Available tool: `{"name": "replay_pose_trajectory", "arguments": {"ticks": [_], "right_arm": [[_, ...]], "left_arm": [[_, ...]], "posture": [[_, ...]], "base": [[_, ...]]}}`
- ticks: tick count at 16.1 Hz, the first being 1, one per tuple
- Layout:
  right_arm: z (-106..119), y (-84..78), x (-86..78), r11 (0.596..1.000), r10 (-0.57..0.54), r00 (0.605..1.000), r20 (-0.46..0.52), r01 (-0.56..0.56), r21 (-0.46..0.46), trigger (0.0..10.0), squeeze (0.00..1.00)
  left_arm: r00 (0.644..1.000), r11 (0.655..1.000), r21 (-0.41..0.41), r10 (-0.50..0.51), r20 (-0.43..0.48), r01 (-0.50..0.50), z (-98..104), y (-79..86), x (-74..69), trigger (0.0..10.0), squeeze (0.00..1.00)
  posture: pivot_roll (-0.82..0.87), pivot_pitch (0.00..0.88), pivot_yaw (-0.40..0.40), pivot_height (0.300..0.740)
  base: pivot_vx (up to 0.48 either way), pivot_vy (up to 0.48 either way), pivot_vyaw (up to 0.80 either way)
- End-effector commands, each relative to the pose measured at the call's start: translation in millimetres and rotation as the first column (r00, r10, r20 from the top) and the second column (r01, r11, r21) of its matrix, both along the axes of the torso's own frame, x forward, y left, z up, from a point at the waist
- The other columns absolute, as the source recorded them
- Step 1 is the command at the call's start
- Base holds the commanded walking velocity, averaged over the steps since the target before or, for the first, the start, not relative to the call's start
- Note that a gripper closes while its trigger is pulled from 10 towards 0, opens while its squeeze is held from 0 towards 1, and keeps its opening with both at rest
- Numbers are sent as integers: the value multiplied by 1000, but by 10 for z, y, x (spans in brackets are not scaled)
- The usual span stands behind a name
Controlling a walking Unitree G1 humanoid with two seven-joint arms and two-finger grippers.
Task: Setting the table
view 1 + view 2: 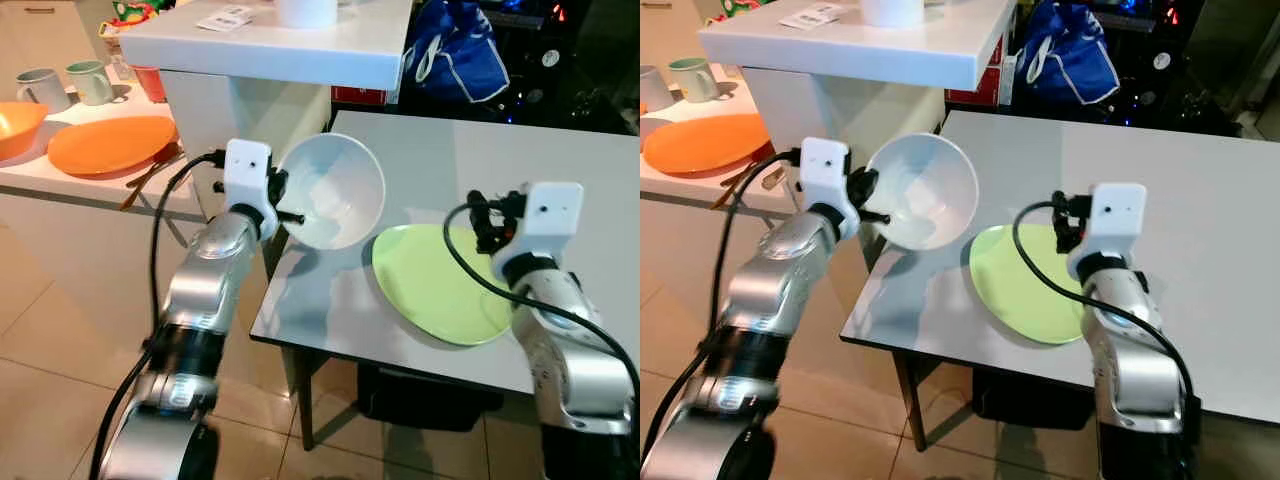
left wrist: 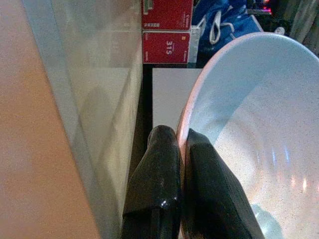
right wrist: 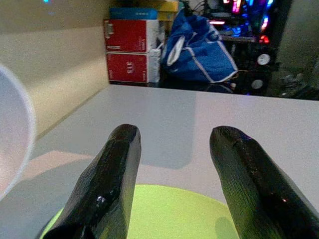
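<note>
**Bowl held over the table's edge, plate already down**

The left gripper (image 2: 182,164) is clenched on the rim of a white bowl (image 1: 335,190), one finger inside and one outside, carrying it tilted in the air above the left edge of the grey table (image 1: 560,160). Just right of the bowl, a green plate (image 1: 435,285) lies flat on the table near its front edge. The right gripper (image 3: 174,184) hovers over the plate with its fingers spread apart, grasping nothing. Beyond the table's left side, a counter holds an orange plate (image 1: 110,143) and two mugs (image 1: 65,85). The grip is a thin pinch on a smooth rim, so the bowl could slip or swing; released this close to the side, it could tip off the edge, or knock the plate if lowered too far right.
</note>
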State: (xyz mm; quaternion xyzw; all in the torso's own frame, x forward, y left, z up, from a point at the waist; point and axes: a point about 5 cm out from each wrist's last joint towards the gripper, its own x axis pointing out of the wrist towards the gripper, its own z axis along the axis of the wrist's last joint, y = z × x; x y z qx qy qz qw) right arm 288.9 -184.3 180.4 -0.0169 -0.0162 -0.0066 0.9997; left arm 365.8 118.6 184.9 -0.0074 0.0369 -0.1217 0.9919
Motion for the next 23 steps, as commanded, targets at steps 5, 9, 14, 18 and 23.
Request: {"name": "replay_pose_trajectory", "arguments": {"ticks": [5, 9, 14, 18, 23], "right_arm": [[83, 8, -82, 998, 58, 998, 5, -58, -8, 10000, 0], [67, -12, -141, 998, 61, 998, -17, -61, -10, 10000, 0], [34, 41, -204, 991, 134, 989, -58, -133, 8, 10000, 0], [-135, 132, -442, 914, 383, 894, -231, -404, -50, 10000, 0], [-249, 24, -642, 890, 409, 841, -353, -453, -47, 10000, 0]], "left_arm": [[996, 991, -123, -68, -58, 60, 44, -281, 241, 10000, 0], [999, 1000, 2, -9, -53, 9, -43, -388, 322, 10000, 0], [998, 999, -9, 36, -48, -37, -53, -412, 363, 10000, 0], [996, 997, -2, 79, -49, -79, -82, -404, 383, 10000, 0], [993, 997, -26, 73, -94, -75, -165, -441, 371, 10000, 0]], "posture": [[-128, 0, 52, 740], [-141, 0, 60, 740], [-157, 0, 66, 740], [-191, 0, 75, 740], [-222, 0, 85, 740]], "base": [[0, 0, 0], [0, 0, 0], [0, 0, 0], [0, 0, 0], [0, 0, 0]]}}
